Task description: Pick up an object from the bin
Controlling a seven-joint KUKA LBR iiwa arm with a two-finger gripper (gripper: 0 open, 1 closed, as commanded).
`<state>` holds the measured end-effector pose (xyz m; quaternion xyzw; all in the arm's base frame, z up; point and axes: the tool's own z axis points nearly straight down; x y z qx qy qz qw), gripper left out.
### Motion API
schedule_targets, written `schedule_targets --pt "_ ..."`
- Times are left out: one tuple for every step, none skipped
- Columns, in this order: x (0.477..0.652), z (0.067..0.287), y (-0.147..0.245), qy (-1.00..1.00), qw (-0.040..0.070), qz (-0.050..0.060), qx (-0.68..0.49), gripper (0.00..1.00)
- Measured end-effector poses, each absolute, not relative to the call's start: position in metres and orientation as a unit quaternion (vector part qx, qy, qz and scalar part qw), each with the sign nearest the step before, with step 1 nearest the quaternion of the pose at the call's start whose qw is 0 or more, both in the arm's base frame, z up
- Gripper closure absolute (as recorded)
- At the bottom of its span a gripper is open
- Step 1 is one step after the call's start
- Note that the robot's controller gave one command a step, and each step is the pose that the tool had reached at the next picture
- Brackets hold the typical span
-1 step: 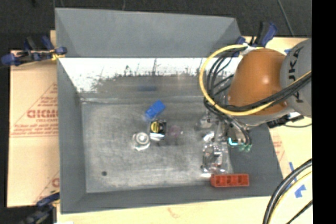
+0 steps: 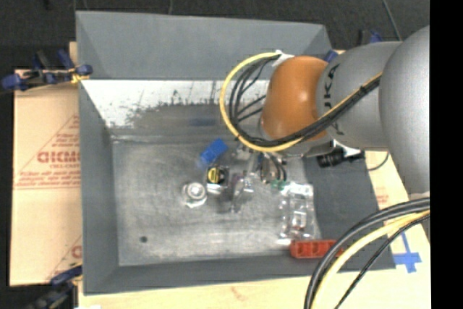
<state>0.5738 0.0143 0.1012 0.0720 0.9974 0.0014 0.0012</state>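
Note:
My gripper [image 2: 242, 188] reaches down under the orange wrist cover to the middle of the bin floor. Just left of it lies a small black and yellow thing [image 2: 215, 174]. A round silver metal part [image 2: 194, 194] rests further left. A blue block [image 2: 213, 153] sits a little behind these, toward the back wall. Right of the gripper a clear plastic piece [image 2: 296, 217] with a green bit at its top lies on the floor.
A red flat piece [image 2: 312, 249] lies at the bin's front right corner. The arm and its cables cover the right back part of the bin. The left half of the floor is bare grey metal.

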Motion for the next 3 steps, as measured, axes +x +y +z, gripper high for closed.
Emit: schedule_targets --pt "0.584 0.074 0.043 0.999 0.005 -0.002 -0.041 0.0" --pt "0.587 0.077 0.044 0.999 0.009 0.0 -0.042 1.0" --pt "0.607 0.217 0.024 0.992 0.007 -0.001 -0.125 1.0"
